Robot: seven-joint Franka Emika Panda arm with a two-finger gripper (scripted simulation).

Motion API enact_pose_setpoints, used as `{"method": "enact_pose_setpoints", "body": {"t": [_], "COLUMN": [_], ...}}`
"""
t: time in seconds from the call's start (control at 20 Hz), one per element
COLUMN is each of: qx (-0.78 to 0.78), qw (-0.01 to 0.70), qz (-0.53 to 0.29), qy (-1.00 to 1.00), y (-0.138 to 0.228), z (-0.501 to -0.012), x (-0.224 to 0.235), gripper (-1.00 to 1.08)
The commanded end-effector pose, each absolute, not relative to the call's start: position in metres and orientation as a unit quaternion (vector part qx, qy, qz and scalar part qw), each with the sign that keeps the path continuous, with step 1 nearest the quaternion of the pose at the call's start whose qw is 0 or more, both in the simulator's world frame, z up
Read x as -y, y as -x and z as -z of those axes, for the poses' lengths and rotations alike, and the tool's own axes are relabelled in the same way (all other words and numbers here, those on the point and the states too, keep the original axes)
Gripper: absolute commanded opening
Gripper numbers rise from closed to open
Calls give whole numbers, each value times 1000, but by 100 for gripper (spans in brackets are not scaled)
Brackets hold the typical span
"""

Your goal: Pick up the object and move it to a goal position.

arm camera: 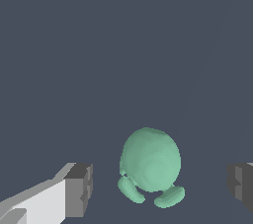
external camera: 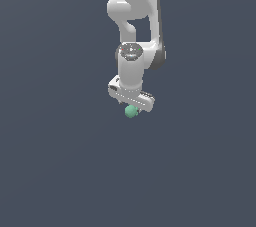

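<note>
Green rounded object with two small feet sits between pincer fingers.

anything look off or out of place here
Nothing stands out. The green rounded object sits whole on the plain dark surface, between the fingers of the open gripper, which do not touch it. Nothing looks spilled or damaged.

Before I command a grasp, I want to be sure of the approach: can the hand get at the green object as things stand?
Probably yes. In the wrist view the green object lies between the two spread fingers of the hand, with clear gaps on both sides and nothing else nearby.
</note>
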State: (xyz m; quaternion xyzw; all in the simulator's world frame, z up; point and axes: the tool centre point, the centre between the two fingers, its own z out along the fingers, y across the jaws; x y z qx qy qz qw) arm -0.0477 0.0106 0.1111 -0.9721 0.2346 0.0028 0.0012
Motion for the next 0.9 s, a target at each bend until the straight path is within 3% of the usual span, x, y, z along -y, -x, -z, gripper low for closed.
{"method": "enact_pose_setpoints", "body": {"t": [0.0,0.85], "qx": [-262,-324], "qw": [1,0], "qz": [-2,0], "qy": [965,946], "y": [54,71], "z": [-105,-89], "x": [-12,-15], "gripper": [100,100]}}
